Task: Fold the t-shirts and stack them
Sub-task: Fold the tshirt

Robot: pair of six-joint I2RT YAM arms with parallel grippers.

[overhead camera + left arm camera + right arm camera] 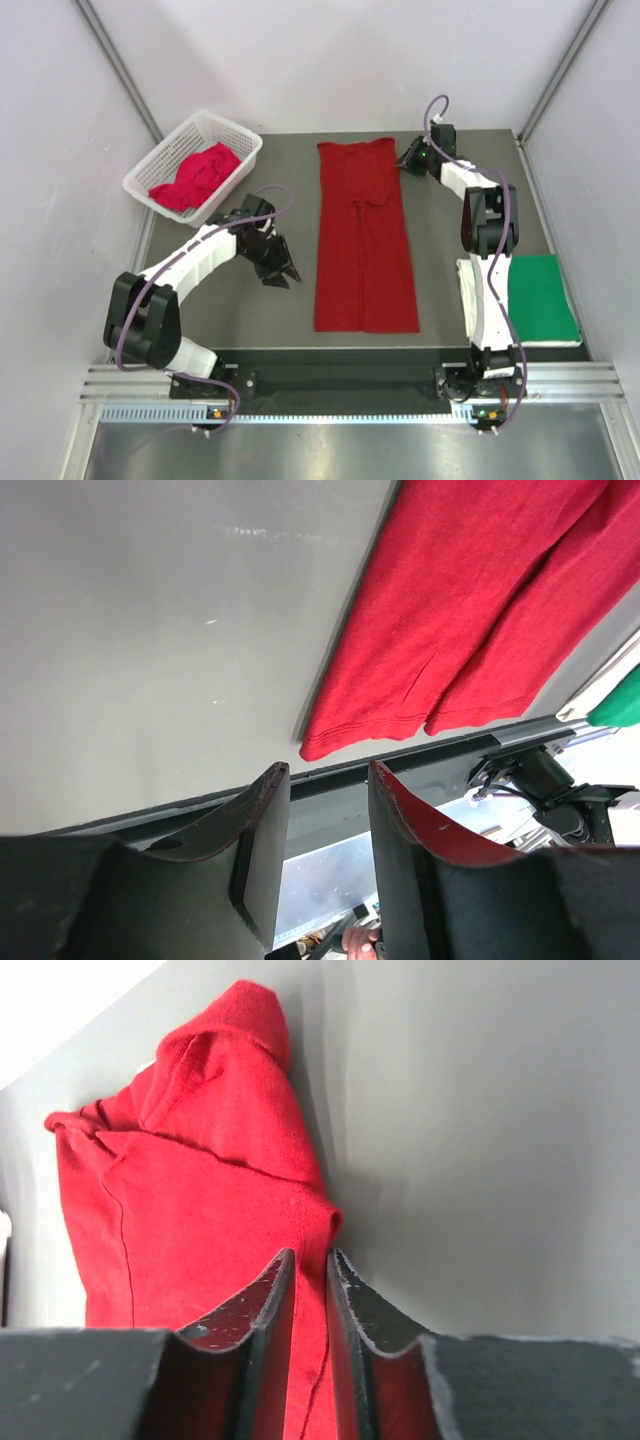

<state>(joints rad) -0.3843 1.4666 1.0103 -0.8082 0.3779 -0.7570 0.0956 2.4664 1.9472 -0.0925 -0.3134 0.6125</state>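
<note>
Right now I see the grey table with a long red t-shirt folded lengthwise at centre, running 12 to 6. The white basket at 10 o'clock holds a crumpled pinkish-red t-shirt. A folded green t-shirt lies at 4. My left gripper, jaws apart, is near the red t-shirt's 9 o'clock side. My right gripper pinches its 1 o'clock corner.

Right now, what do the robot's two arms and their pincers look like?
Both the left arm and right arm have white tubes between chunky black joints, with a purple cable looping alongside. The left gripper and right gripper each have two curved black fingers with scuffed, pale edges.
</note>
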